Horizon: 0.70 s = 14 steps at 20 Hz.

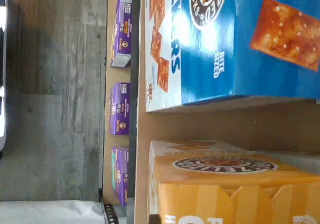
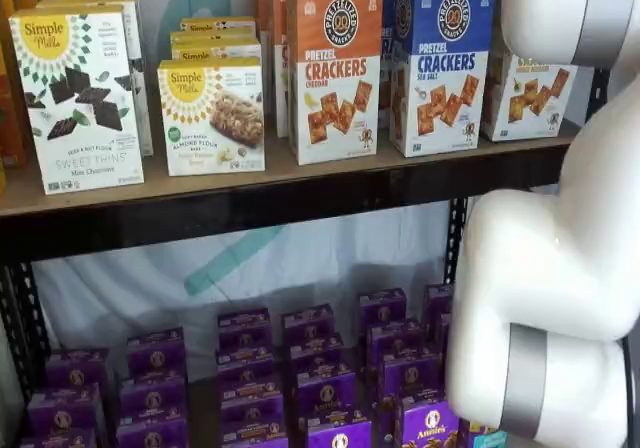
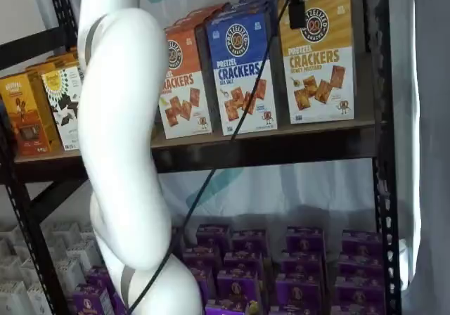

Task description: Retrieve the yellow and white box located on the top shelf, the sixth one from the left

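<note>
Yellow card fills the lower right of the wrist view where the top of the yellow and white box (image 1: 225, 194) sits straight under the camera, its round dark logo facing me. In a shelf view the pincer (image 3: 297, 7) hangs from the upper edge as 1 black finger laid flat against the front face of that box (image 3: 320, 62), right at its upper rim. The other finger is hidden behind the carton, so I see no gap between them. I read the pincer as clamped on the top of the box. The box stands upright on the top shelf (image 3: 281, 150), directly below the pincer, with its white lower part and square crackers towards the cameras. In the other shelf view only a strip of it (image 2: 530, 93) shows past the white arm (image 2: 550, 268), which hides the pincer there. Just beside the pincer stands the blue-topped carton (image 3: 242, 69), with the orange-topped carton (image 3: 183, 86) beyond it on the same board. They are upright and close together. A black cable (image 3: 232, 139) drops from the pincer and slants down across the blue carton and the shelf's dark front edge. Far below the pincer, the lower level holds rows of small purple boxes (image 3: 302, 259).
</note>
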Tool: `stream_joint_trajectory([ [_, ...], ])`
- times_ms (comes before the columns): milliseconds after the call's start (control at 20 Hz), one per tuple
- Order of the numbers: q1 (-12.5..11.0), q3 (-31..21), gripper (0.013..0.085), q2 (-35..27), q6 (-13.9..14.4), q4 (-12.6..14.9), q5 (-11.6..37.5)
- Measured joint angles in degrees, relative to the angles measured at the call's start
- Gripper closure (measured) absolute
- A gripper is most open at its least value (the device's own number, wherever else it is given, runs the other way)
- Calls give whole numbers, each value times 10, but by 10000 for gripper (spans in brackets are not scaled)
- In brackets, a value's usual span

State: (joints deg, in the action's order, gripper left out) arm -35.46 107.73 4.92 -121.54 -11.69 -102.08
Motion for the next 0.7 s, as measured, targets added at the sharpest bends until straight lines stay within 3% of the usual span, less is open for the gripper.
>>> stream_joint_trajectory([
  [300, -16, 9, 370, 9, -7, -14, -19],
  [450, -32, 19, 370, 18, -13, -22, -53],
  [700, -67, -17, 370, 65, -41, -32, -66],
])
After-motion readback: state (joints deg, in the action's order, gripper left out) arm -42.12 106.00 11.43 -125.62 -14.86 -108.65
